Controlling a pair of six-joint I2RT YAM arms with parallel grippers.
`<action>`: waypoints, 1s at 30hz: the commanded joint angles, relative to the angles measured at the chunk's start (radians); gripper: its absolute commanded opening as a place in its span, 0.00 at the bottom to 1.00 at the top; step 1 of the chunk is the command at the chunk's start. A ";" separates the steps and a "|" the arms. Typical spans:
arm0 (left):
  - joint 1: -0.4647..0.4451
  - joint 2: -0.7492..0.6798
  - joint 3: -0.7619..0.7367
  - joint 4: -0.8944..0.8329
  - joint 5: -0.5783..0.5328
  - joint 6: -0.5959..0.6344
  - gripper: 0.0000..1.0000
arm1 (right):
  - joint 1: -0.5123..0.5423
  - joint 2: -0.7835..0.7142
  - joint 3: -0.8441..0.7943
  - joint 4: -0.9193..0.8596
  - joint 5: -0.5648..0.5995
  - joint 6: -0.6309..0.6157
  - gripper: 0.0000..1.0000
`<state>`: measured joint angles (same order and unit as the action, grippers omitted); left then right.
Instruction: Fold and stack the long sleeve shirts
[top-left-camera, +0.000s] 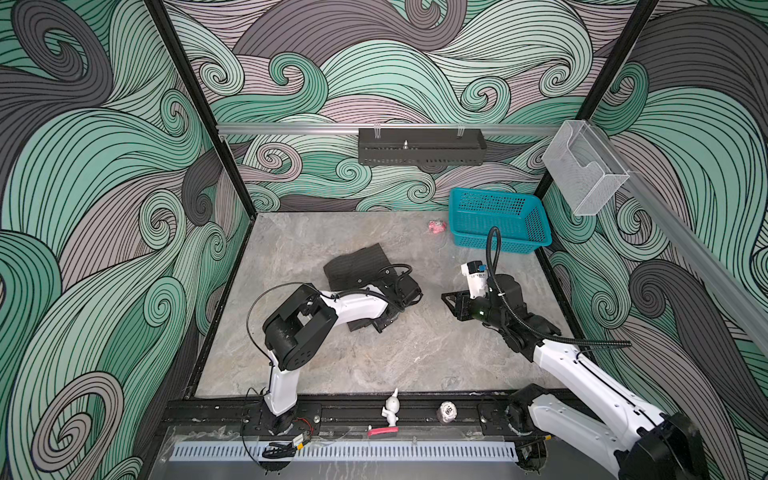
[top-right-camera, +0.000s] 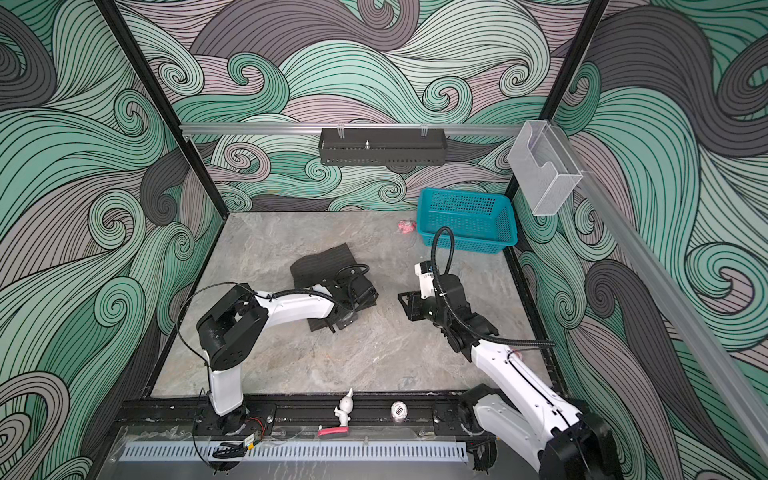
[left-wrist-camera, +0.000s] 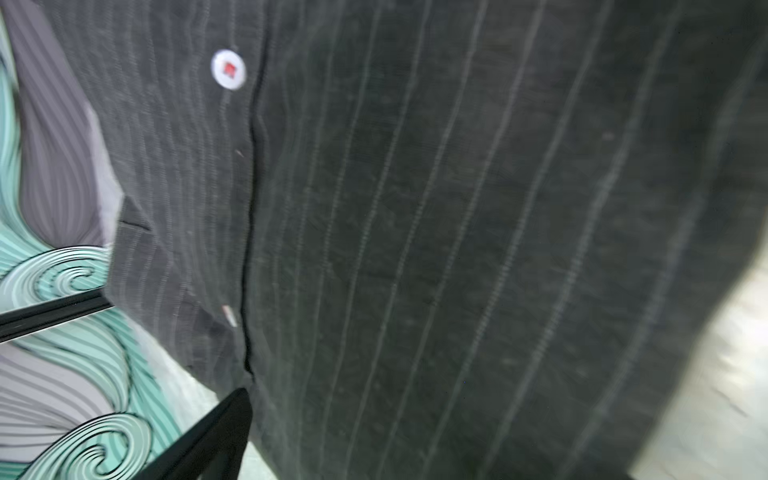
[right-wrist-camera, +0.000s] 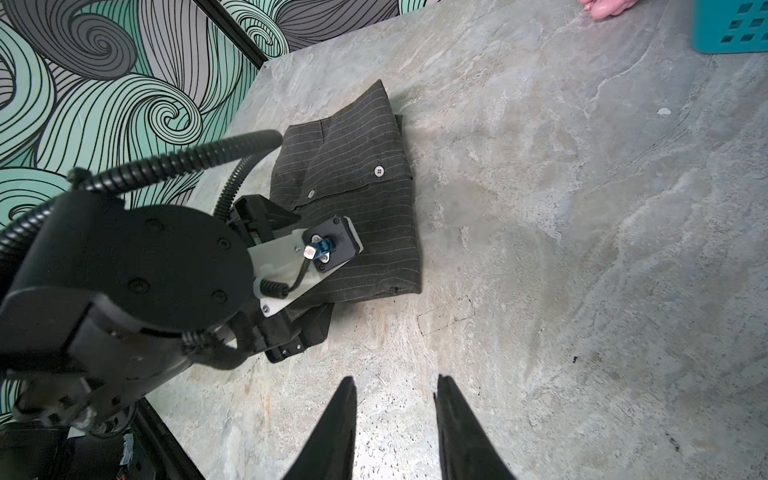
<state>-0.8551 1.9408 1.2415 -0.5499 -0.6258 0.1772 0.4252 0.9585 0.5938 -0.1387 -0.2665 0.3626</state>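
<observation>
The folded shirt (right-wrist-camera: 365, 216) is laid flat on the table (right-wrist-camera: 582, 249), directly beneath the left gripper (top-left-camera: 386, 320). Its jaws are spread wide and nothing is gripped, seemingly so the fold is not dragged. The right gripper (right-wrist-camera: 395, 380) is part-open and empty, with the shirt well ahead of it.

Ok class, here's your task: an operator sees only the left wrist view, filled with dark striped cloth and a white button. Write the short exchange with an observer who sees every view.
Operator: Is this shirt folded yet, or spread out?
Observer: Folded. The shirt lies as a compact bundle on the table.
Operator: Where is the other arm?
Observer: The right gripper is over bare table beside the shirt, apart from it, its fingers spread with nothing between them.
</observation>
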 joint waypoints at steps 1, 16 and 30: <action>0.051 0.094 -0.007 -0.034 0.040 0.032 0.98 | -0.014 -0.007 -0.008 0.006 -0.015 -0.022 0.35; 0.191 0.333 0.251 -0.358 0.360 0.090 0.66 | -0.034 -0.055 -0.020 -0.003 -0.013 -0.023 0.35; 0.208 0.430 0.331 -0.409 0.364 0.094 0.00 | -0.037 -0.086 -0.012 -0.017 -0.024 -0.017 0.37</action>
<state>-0.6743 2.2173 1.6615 -0.9199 -0.3252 0.2684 0.3931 0.8864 0.5797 -0.1417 -0.2729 0.3508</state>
